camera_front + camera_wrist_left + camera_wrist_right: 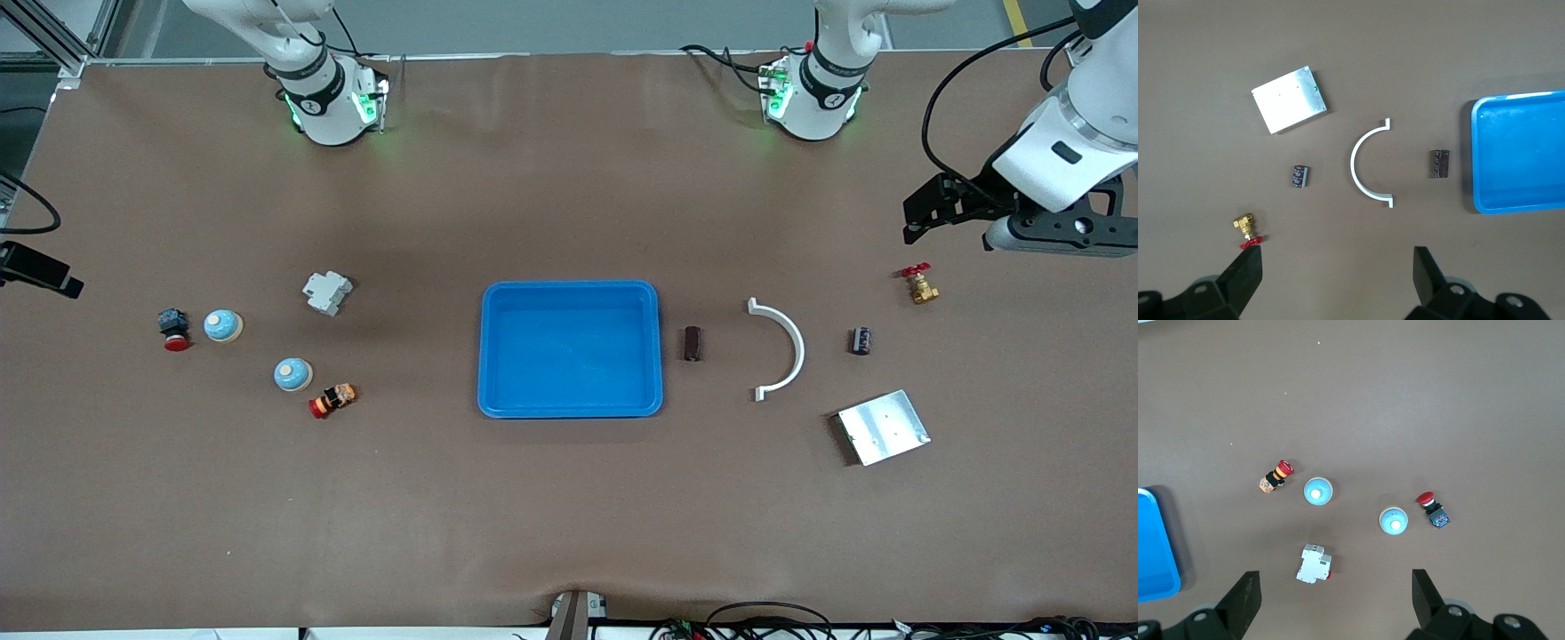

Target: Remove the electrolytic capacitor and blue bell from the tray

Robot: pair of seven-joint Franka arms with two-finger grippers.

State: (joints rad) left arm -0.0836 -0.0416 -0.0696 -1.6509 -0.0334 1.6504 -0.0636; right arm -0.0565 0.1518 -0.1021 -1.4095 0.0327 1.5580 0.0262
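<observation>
Two dark capacitors lie on the table: one [693, 343] [1439, 163] beside the blue tray [484, 348], the other [861, 340] [1299, 176] toward the left arm's end. Two light-blue bells [222, 325] [292, 374] sit toward the right arm's end and also show in the right wrist view [1393, 520] [1317, 491]. My left gripper [911, 218] [1338, 252] is open and empty, up over the left arm's end near the brass valve. My right gripper [1335, 575] is open and empty, high over the bells' area near the white breaker; its fingers show at the left edge of the front view.
A white half-ring [796, 342], a metal plate [883, 428] and a brass valve with a red handle [921, 284] lie near the capacitors. A white breaker [327, 292] and two red push buttons [174, 329] [332, 400] lie near the bells.
</observation>
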